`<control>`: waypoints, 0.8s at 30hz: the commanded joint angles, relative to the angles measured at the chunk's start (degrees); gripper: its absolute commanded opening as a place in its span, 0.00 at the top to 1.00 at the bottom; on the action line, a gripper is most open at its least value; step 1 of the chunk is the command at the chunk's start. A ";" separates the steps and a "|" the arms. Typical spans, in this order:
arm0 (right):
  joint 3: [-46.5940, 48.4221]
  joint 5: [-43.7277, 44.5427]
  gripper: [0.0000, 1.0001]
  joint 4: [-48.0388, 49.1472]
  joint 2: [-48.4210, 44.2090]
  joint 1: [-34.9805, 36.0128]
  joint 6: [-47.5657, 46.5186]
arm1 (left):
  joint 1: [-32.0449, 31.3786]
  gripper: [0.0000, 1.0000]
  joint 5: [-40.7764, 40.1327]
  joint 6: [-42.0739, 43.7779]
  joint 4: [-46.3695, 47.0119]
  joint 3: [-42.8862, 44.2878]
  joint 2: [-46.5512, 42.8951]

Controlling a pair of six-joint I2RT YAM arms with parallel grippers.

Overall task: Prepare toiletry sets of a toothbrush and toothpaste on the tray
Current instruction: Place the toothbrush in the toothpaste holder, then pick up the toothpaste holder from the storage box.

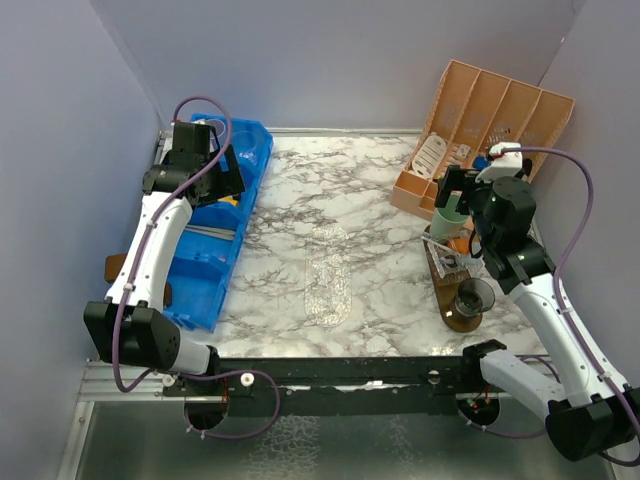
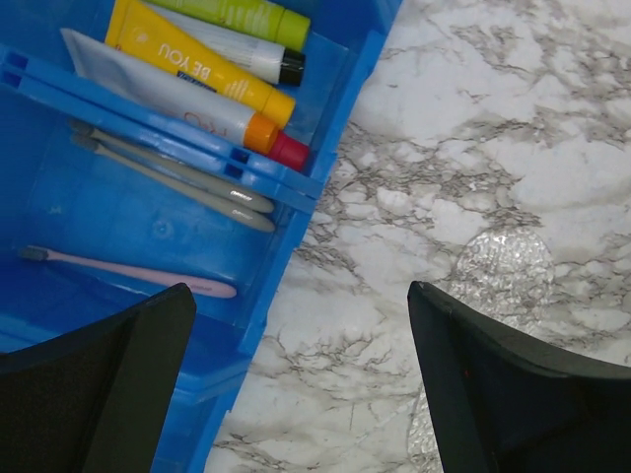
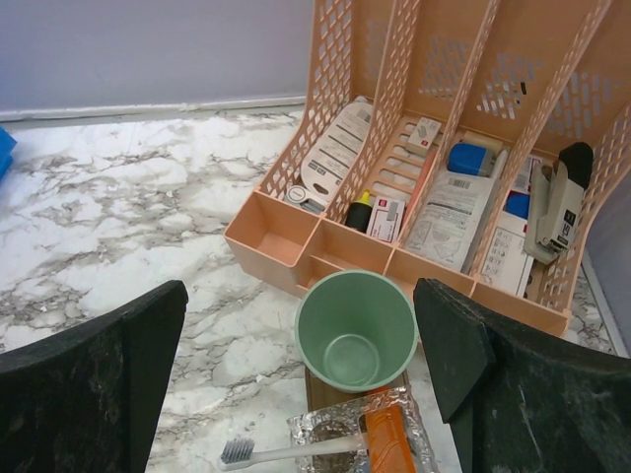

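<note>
— Where is the left gripper (image 2: 298, 296)?
— Above the wall of the bin (image 2: 59, 207), where the blue plastic meets the marble table (image 2: 493, 148). Its fingers are spread wide, with nothing between them.
— What's in the bin?
— One compartment holds tubes (image 2: 197, 54): yellow, green and white. The next holds two grey brushes (image 2: 177, 177) side by side along the divider, and a pink brush (image 2: 128, 271) lying apart from them.
— And the right gripper (image 3: 298, 291)?
— Just as wide and empty, above the mint cup (image 3: 355, 330). The cup stands upright and empty at the far end of the tray (image 1: 460, 322), just before the peach organiser (image 3: 473, 118).
— Anything else on the tray?
— A toothbrush (image 3: 296, 451) and an orange tube (image 3: 389, 439) rest on something silvery and crinkled beside the cup; I can't tell what it is. A smoky cup (image 1: 474, 296) stands at the near end.
</note>
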 commanded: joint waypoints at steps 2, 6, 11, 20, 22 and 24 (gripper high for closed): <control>1.88 -1.94 0.00 0.61 0.68 0.20 -4.80 | 4.59 0.09 -1.60 -2.80 -1.03 -2.12 0.02; 0.54 -1.87 0.00 0.97 0.23 0.25 -5.18 | 7.58 0.11 -5.01 -6.40 -2.68 -3.26 -2.42; -0.89 -2.48 0.00 0.03 -0.55 0.22 -3.82 | 12.63 0.07 -10.45 -8.48 -2.67 -6.31 -9.27; -3.71 -2.06 0.00 -0.27 -2.35 0.25 -5.38 | 26.96 0.06 -10.97 -11.36 -12.52 -9.71 -12.67; -3.99 -2.18 0.00 -0.46 -2.72 0.45 -5.36 | 30.18 0.05 -10.43 -11.90 -11.86 -11.12 -14.46; -4.28 -2.08 0.00 -0.28 -2.88 0.60 -5.46 | 33.17 0.04 -9.55 -12.25 -11.27 -11.67 -15.88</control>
